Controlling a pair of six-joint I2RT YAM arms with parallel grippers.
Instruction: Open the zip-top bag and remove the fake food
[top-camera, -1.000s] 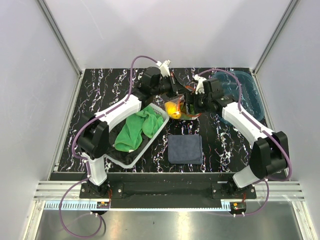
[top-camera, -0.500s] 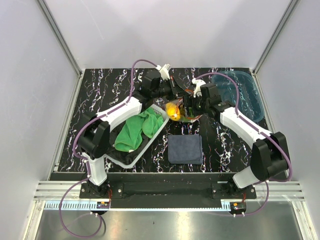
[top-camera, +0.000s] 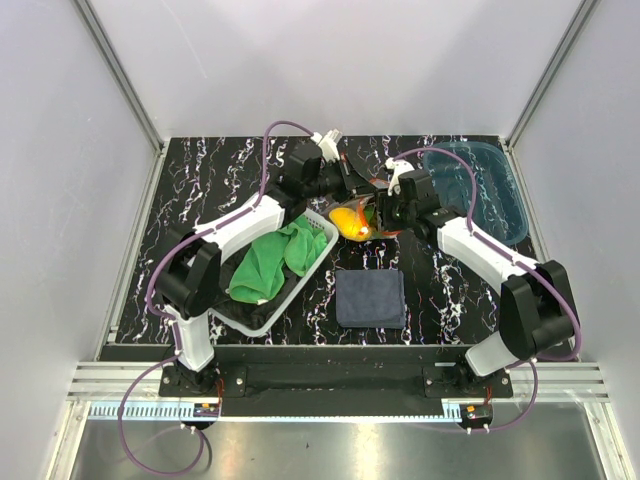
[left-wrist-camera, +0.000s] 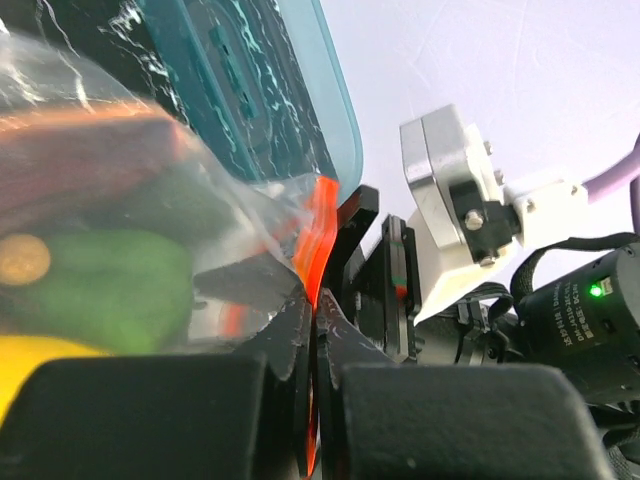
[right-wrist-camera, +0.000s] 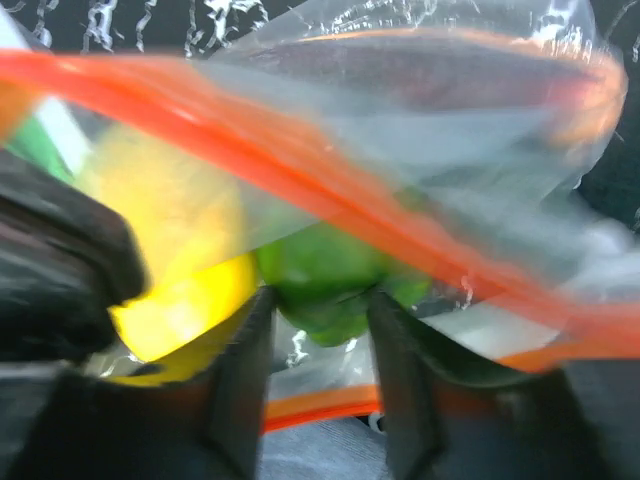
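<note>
Stage: opening under way; mouth seems partly parted | clear plastic zip-top bag with orange-red strip: held between both arms over black marbled worktop | left fingers: pinched on strip | right fingers: half-spread astride bag; grip unclear | yellow and green toy food: inside; none removed

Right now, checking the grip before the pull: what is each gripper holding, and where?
The left gripper is clamped on the zip-top bag, at its orange zip strip. The right gripper straddles the bag's plastic; whether it grips cannot be told.
</note>
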